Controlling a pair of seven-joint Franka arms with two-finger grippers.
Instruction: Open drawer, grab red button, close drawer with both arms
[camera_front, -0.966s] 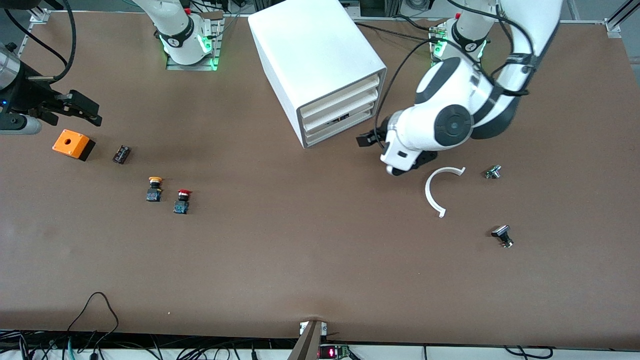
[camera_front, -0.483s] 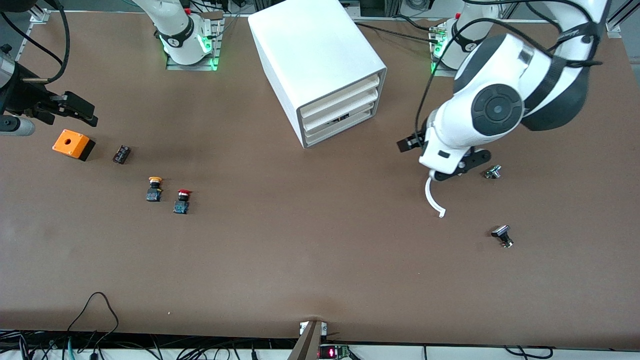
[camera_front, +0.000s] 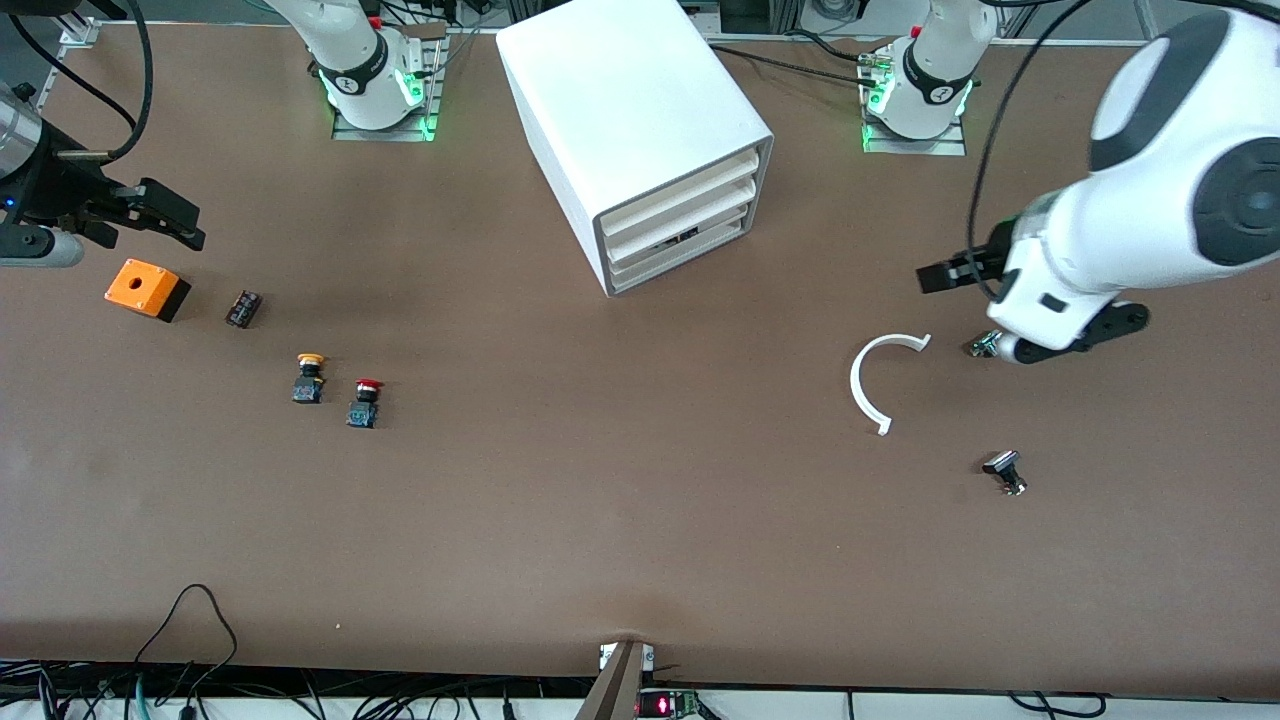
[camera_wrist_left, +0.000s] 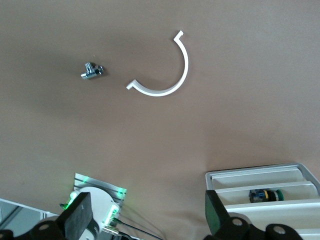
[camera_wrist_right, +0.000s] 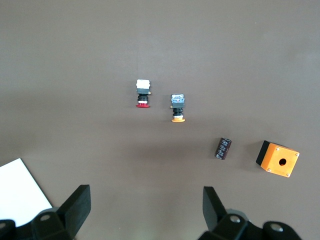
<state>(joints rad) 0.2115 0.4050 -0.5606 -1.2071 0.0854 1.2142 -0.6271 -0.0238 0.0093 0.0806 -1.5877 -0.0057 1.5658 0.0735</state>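
A: Left gripper (camera_front: 935, 277), jaws wide, empty, has swung off the cabinet (camera_front: 640, 140) toward its own table end; drawer (camera_front: 677, 239) looks shut.

B: Right gripper (camera_front: 170, 220) waits open; button (camera_front: 364, 402) sits nearer the camera than the cabinet, untouched.

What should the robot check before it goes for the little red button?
1. Red button standing free on the table, beside the yellow button: ok.
2. Right gripper open, over the table near the orange box: ok.
3. Right gripper over the red button: not ok.
4. Left gripper open, holding nothing, above the white ring: ok.
5. Drawer pulled out of the cabinet: not ok, looks pushed in.
6. Room in the drawer: cannot tell.
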